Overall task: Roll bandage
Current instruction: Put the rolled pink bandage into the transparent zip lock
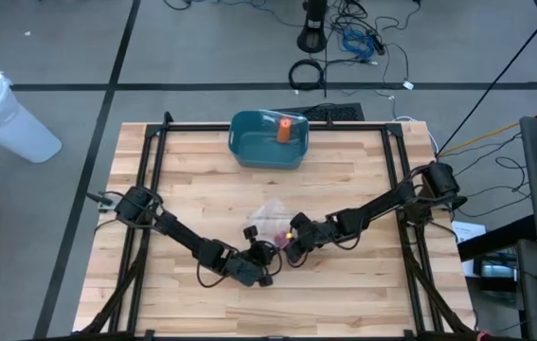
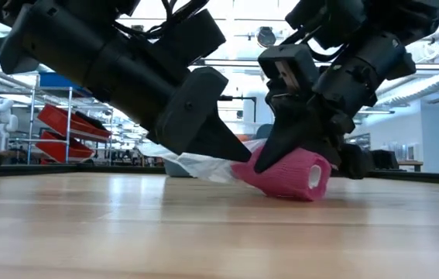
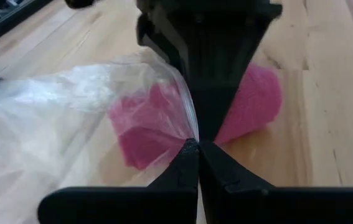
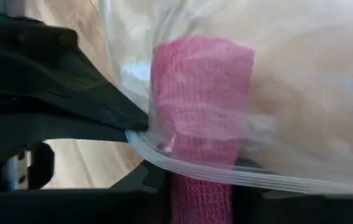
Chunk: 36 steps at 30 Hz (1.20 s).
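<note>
Wooden table (image 1: 202,189) carries a blue tub (image 1: 249,147) at its far edge. Near the front centre, a pink bandage roll (image 2: 289,174) lies partly inside a clear plastic bag (image 3: 58,118). Left gripper (image 3: 198,146) is pressed together on the bag's edge. Right gripper (image 4: 188,180) pinches the roll at the bag's mouth. Step in hand, by judgement: extracting the roll. Next move calls for pulling roll and bag apart.

Pink bandage roll (image 4: 195,124): veiled by clear plastic bag (image 4: 301,74), lower end cut off at 6 o'clock. Orange item (image 1: 284,130) in blue bin (image 1: 249,142): too small to identify.
</note>
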Motion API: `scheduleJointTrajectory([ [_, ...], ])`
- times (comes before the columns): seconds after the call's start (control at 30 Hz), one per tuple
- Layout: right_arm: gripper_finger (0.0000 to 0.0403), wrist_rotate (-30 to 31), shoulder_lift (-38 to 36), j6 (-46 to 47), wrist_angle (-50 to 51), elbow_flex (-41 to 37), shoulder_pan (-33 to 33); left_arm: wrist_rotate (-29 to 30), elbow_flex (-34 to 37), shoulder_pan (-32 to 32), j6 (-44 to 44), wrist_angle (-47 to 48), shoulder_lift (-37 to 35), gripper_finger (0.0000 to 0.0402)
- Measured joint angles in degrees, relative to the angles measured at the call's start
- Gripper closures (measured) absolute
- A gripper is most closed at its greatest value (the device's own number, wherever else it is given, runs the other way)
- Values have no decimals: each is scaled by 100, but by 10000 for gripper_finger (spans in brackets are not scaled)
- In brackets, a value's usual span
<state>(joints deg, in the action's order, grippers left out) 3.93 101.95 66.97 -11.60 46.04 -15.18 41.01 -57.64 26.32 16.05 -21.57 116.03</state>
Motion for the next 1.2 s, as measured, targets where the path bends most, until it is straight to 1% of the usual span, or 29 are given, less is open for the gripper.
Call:
scheduleJointTrajectory([
  [0.07, 293, -74, -27, -121, -25, 0, 2, -9, 2, 1, -9, 5, 0, 402],
  [0.17, 254, -369, -91, -268, 59, 0, 0, -31, 0, 8, -15, 6, 0, 402],
  [0.3, 211, -405, -277, -340, 68, 0, -4, -30, 0, 1, -23, 0, 0, 402],
  [0.4, 192, -410, -454, -274, 284, 0, -11, -28, 0, 1, -23, -17, 0, 402],
  [0.53, 188, -385, -736, -205, 802, 2, -188, -28, 0, 1, -23, -13, 0, 401],
  [0.67, 194, -277, -990, -97, 1135, 2, -491, -28, 0, 3, 3, -4, 0, 402],
  [0.8, 197, 582, -1136, -158, 1213, 4, -659, -26, 0, 1, 12, -44, 0, 402],
  [0.87, 197, 805, -1141, -179, 1209, 8, -651, -23, -10, 1, 18, -36, 2, 401],
  [0.97, 198, 1078, -996, -251, 1216, 11, -651, -23, -80, 7, 20, -39, 4, 402],
  [1.1, 198, 1154, -629, -402, 1062, 11, -621, -26, -140, 50, 18, -47, 4, 402],
  [1.2, 196, 1237, -365, -612, 727, 11, -619, -26, -140, 73, 18, -39, 4, 401],
])
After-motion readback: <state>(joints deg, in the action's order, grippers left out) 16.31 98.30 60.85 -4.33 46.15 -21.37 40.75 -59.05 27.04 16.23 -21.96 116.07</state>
